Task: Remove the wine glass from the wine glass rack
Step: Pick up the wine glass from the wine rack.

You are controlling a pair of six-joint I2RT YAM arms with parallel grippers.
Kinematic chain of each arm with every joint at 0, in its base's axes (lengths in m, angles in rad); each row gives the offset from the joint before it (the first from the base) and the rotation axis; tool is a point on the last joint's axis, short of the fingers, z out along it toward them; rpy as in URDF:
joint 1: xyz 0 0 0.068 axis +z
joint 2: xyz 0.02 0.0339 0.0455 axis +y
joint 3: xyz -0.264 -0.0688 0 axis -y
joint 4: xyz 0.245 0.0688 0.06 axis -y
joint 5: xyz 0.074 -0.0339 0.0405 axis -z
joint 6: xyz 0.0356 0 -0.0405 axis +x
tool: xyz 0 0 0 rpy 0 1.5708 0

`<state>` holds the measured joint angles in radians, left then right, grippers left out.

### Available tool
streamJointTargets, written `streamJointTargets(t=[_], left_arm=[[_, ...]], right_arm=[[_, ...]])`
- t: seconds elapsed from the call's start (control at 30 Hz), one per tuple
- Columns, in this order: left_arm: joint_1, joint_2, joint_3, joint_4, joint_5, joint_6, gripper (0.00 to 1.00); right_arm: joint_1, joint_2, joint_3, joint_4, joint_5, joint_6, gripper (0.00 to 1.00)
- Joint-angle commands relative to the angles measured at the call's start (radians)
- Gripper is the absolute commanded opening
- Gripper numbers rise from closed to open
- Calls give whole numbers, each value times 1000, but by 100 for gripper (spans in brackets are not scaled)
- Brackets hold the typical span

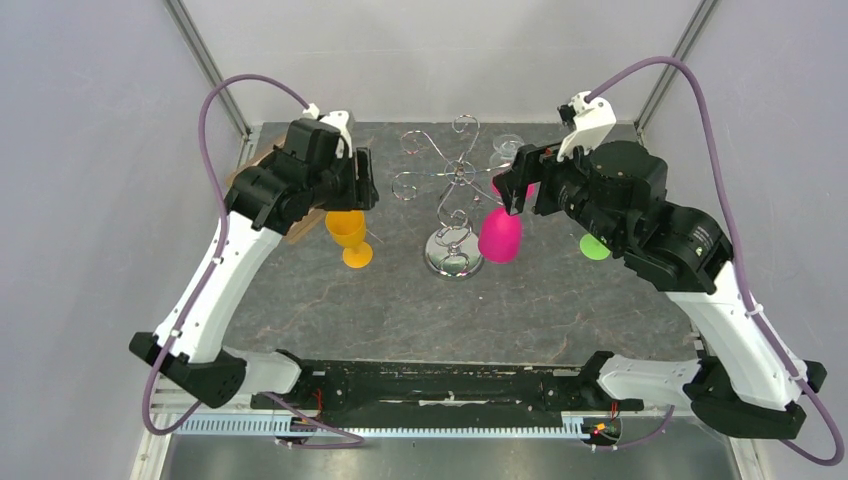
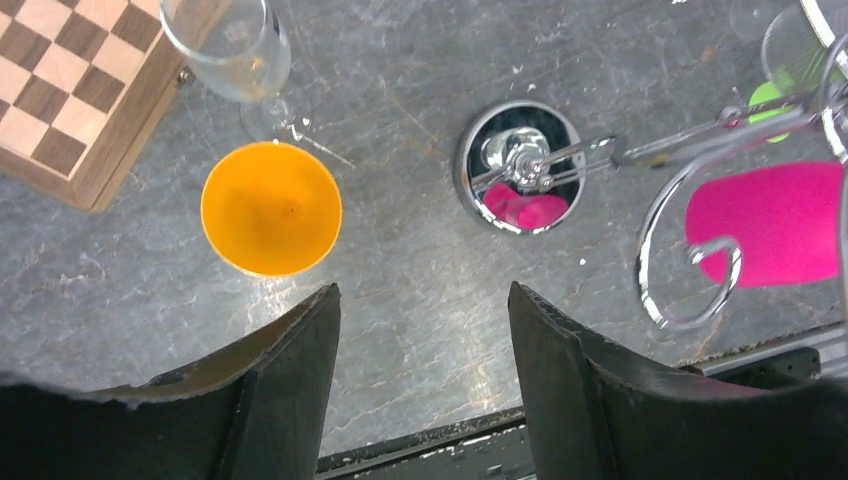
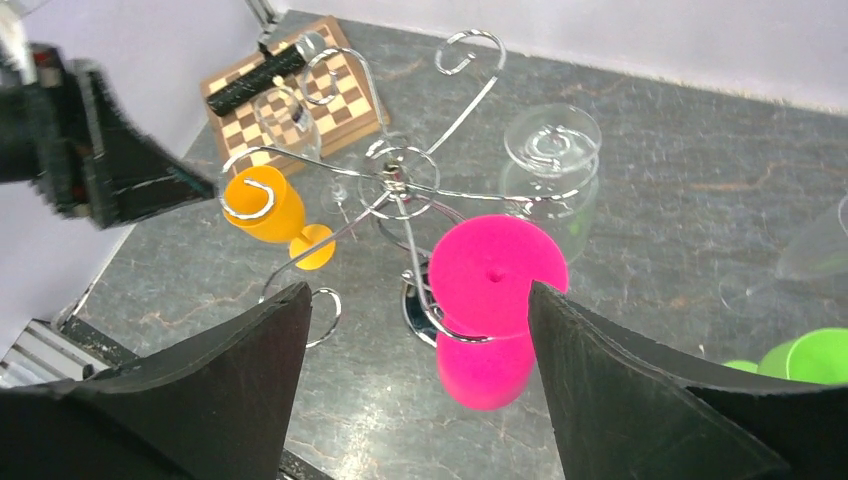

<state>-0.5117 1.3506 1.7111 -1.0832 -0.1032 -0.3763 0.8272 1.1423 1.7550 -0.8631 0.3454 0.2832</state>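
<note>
the pink wine glass hangs upside down on the wine glass rack, mid-table toward the far edge, with its long axis about vertical, foot up and bowl down. the right gripper is near its foot, jaws apart. the left gripper is over an orange glass, jaws apart.

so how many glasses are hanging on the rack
2. A pink glass hangs at the right front of the rack, a clear glass on the arm behind it. None seems hidden.

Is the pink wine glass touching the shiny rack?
Touching. Right wrist view: the pink wine glass hangs upside down, foot resting on an arm of the rack.
</note>
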Motion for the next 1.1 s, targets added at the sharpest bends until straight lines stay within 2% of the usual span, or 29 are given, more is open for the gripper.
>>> streamJointTargets(t=[0.0,0.27,0.43,0.77,1.07], left_arm=[[2,-109,-101,51,26,41,69],[1,-302,-339,143,158,34,69],[2,-386,-447,180,204,13,69],[2,-460,-510,184,245,-17,69],[2,-505,-564,170,252,-22,69]], right_arm=[[-73,2,-18,-11,-25,44,82],[-322,27,-41,8,-224,82,83],[-424,1,-149,92,-365,151,83],[-612,-74,-399,298,-655,303,76],[-671,-116,-540,440,-804,416,71]])
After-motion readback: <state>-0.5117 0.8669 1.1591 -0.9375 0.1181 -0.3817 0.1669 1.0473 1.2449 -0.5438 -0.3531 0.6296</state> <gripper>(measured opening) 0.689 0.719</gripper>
